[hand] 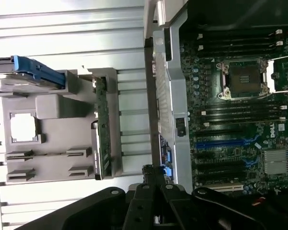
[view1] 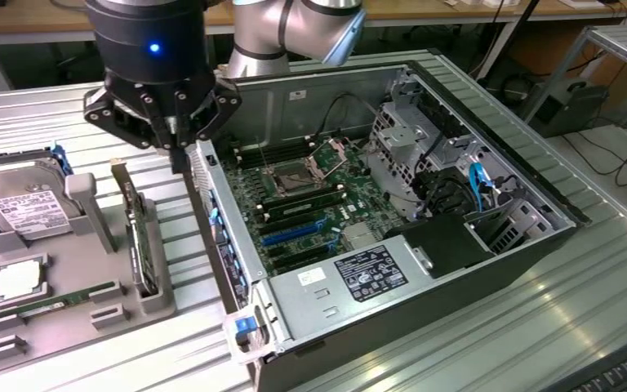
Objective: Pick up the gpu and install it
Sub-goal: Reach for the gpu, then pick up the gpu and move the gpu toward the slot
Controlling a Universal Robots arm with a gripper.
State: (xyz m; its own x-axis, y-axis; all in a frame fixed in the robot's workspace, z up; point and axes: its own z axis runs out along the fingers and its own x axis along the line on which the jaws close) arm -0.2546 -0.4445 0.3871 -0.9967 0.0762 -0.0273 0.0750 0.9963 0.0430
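Standing on edge, the gpu (view1: 134, 237) is held in a slot of the grey holder (view1: 79, 261), untouched; the gripper (view1: 180, 158) is seen above and near it, over the rear wall of the open computer case (view1: 291, 102), fingers drawn together with nothing grasped; a hard drive (view1: 20, 204) is kept further along the holder.

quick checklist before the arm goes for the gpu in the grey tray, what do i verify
1. Thin dark gpu card standing upright in its slot in the grey plastic tray: ok.
2. Black gripper lined up over the card: not ok, it hangs between the tray and the case edge.
3. Black computer case lying open, green motherboard exposed: ok.
4. Blue expansion slot free of any card: ok.
5. Silver hard drive apart from the card: ok.
6. Which way the card's bracket faces: cannot tell.
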